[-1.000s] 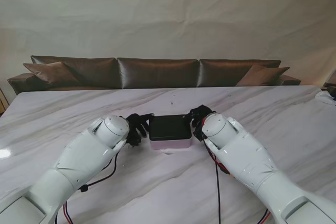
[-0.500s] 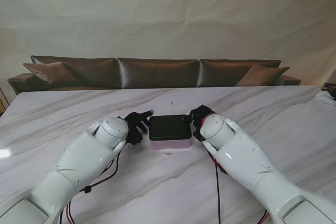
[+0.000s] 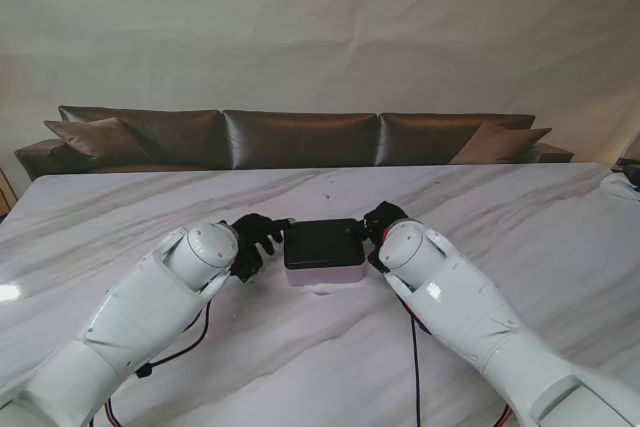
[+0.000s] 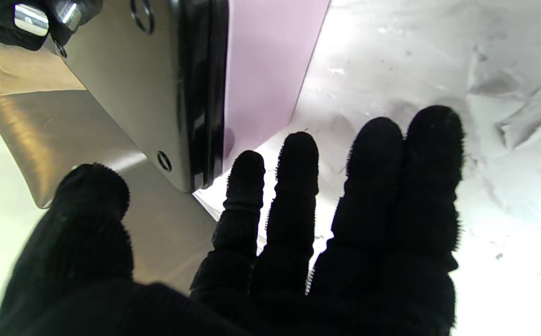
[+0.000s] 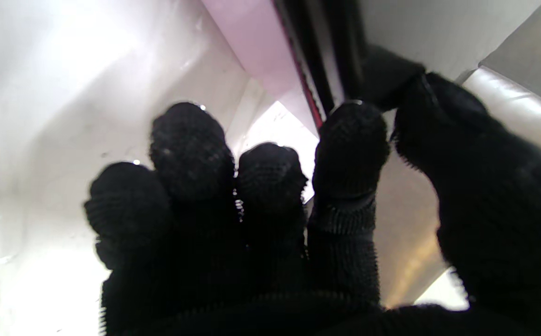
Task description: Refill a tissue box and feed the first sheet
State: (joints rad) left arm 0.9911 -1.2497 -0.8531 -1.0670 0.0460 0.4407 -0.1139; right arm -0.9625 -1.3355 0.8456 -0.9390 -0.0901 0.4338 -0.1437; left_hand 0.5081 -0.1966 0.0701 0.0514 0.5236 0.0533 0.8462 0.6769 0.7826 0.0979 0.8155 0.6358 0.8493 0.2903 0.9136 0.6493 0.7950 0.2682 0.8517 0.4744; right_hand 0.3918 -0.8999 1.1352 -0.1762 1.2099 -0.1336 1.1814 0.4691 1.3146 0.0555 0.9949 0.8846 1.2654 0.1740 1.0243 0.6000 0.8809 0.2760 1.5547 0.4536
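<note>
Here, gloved left robot hand (image 3: pixel 255 240) splayed empty; right robot hand (image 3: pixel 378 226) pinches boxy tissue box (image 3: pixel 324 252)

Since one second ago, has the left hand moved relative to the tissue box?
Yes. In the stand view, the left hand has moved slightly left, away from the tissue box, which stays in place; its fingers still reach the box's left edge.

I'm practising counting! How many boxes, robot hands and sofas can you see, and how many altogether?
Boxes: 1, the tissue box
Robot hands: 2, the left hand and the right hand
Sofas: 1, the brown sofa
Total: 4
</note>
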